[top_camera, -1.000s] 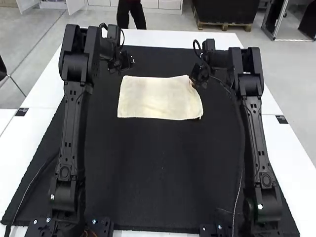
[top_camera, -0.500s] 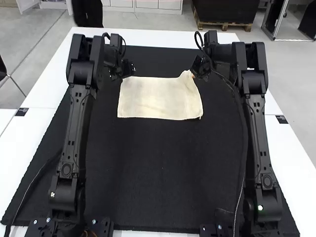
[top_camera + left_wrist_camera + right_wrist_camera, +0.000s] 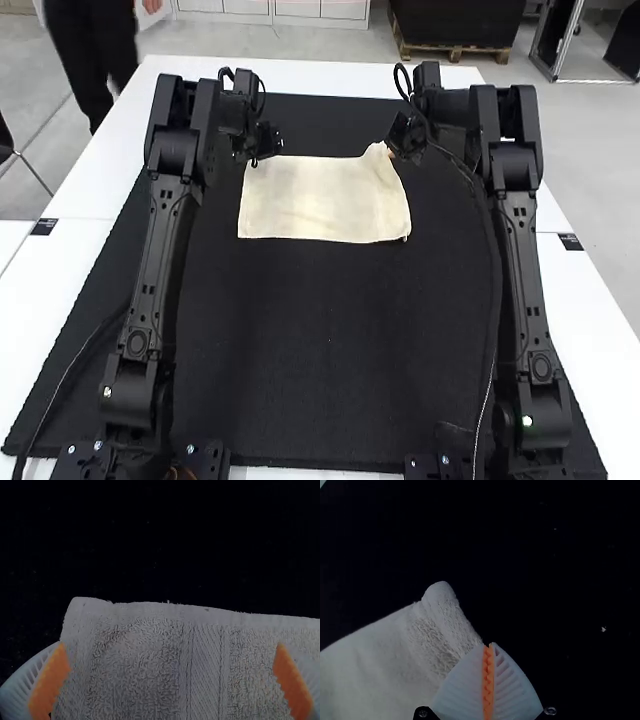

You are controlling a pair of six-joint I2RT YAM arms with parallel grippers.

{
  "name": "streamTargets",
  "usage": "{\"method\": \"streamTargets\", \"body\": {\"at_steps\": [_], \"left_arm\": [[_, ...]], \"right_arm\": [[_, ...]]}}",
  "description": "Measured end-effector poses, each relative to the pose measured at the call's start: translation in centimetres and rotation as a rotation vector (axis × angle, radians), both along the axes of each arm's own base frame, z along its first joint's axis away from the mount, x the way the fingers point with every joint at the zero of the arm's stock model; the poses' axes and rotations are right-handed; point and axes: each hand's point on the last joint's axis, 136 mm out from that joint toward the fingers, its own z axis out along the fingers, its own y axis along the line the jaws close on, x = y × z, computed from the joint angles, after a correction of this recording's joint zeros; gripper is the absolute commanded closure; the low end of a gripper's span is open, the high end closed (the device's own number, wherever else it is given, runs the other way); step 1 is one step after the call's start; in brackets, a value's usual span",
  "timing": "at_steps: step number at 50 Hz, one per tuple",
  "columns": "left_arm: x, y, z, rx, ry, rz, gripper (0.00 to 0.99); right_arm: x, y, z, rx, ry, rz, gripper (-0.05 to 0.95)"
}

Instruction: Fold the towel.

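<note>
Since the earlier frame, my left claw [image 3: 170,644] has moved inward, spread wide over the far left corner of the towel [image 3: 320,205]. My right claw [image 3: 490,645] pinches the far right; the towel's long axis spans claw to claw along the mat [image 3: 330,330].

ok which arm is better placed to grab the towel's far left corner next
Left, most likely. The left pincer is open over the far left corner of the terry towel, while the right pincer is already shut on its far right corner.
</note>
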Motion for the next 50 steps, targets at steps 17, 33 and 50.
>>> {"method": "streamTargets", "body": {"at_steps": [17,33,50], "left_arm": [[0.0,0.3,-0.1,0.007,0.003,0.009,0.038],[-0.1,0.9,-0.2,0.029,0.01,0.032,0.038],[-0.3,1.2,-1.6,0.044,0.032,0.04,0.041]], "right_arm": [[0.0,0.1,0.0,0.007,0.002,0.002,0.91],[0.0,0.1,0.0,0.007,0.001,0.003,0.91],[0.0,0.1,0.0,0.008,0.002,0.001,0.91]]}}
